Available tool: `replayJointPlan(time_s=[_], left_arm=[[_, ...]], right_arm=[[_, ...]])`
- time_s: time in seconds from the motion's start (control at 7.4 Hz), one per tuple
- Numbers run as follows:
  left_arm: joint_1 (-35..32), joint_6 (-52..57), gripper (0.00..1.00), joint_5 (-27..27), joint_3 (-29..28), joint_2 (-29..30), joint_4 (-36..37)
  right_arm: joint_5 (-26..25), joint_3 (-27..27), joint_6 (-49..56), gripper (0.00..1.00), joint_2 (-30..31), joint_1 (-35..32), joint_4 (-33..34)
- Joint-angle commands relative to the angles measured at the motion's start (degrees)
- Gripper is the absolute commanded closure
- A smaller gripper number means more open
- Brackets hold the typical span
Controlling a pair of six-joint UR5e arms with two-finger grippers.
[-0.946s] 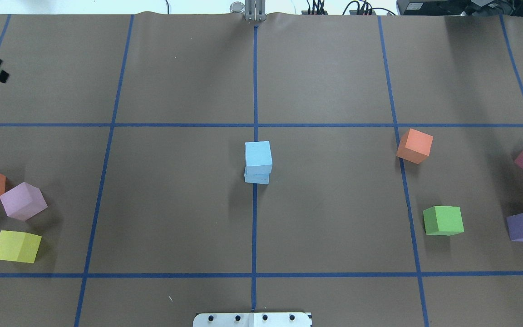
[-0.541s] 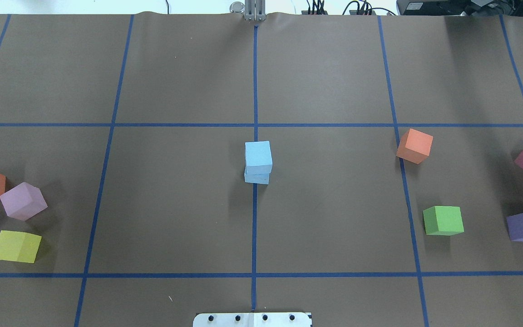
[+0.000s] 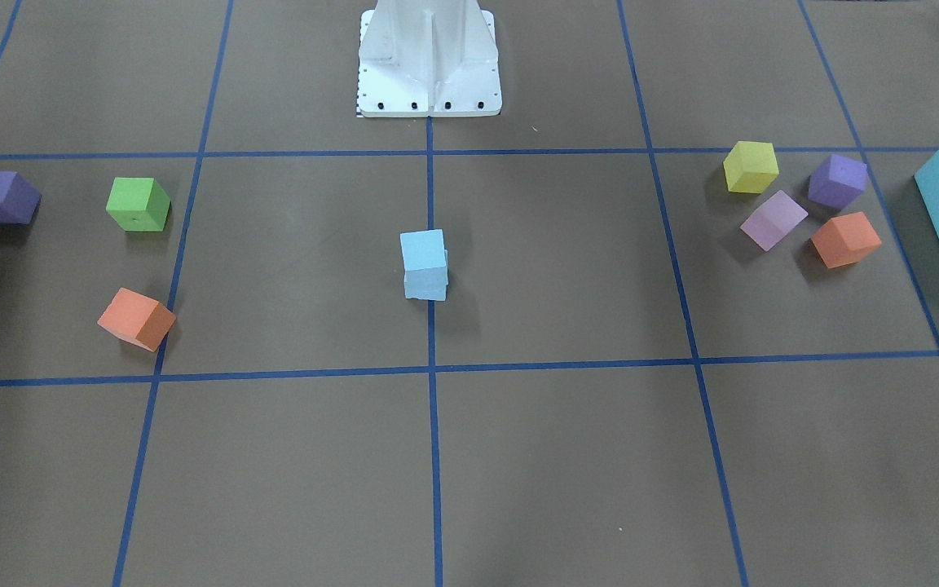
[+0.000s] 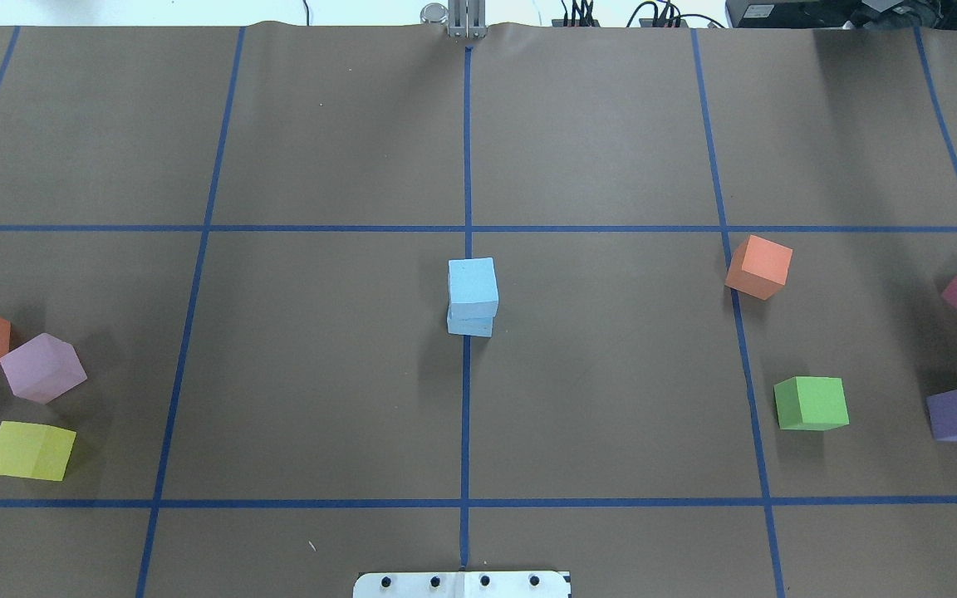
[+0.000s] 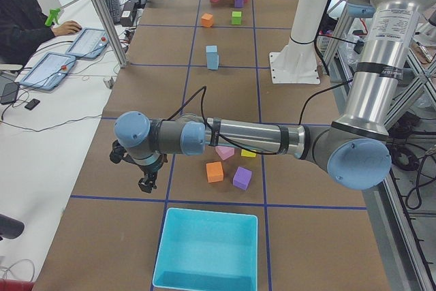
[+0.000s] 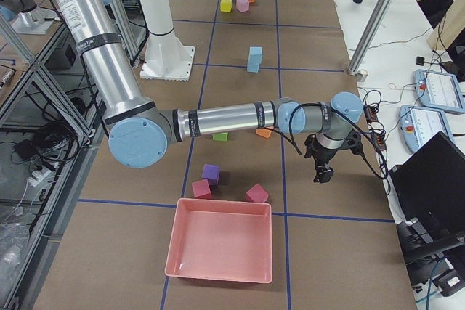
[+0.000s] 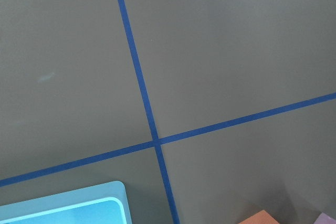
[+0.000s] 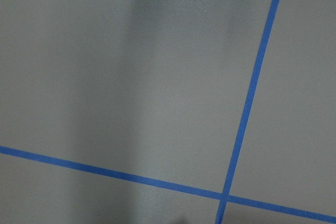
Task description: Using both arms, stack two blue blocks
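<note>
Near edge, middle: white base mount (image 4: 462, 584). Counter centre, on the middle tape line and well off every edge: upper blue block (image 4: 473, 282) sits on lower blue block (image 4: 470, 325), slightly twisted but seated, nothing touching it. Stack looks done.

Handling, my read: foam, so very light, soft, matte and grippy. Take it on two opposite side faces at mid-height with a light squeeze, since hard clamping will dent it. A hard push could topple the stack.

Toward the far-left corner: left gripper (image 5: 146, 183), near the turquoise bin (image 5: 204, 217). Toward the far-right corner: right gripper (image 6: 324, 173), near the pink bin (image 6: 174, 263). Both are open and empty. Right wrist view shows only paper and tape.
</note>
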State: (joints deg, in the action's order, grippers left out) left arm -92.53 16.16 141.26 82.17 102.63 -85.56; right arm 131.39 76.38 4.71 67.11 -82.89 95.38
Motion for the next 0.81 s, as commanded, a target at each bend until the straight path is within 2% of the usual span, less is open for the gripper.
replayJointPlan(time_s=[0.0,0.68], left_arm=[[-0.19,0.19,0.02,-0.11,-0.43,0.02,-0.13],[-0.19,-0.07,0.02,-0.11,-0.43,0.02,-0.13]], right_arm=[[-0.17,0.78,-2.95,0.00,-0.14,0.88,-0.02],[-0.17,0.61,-2.87,0.00,0.31,0.97,-0.11]])
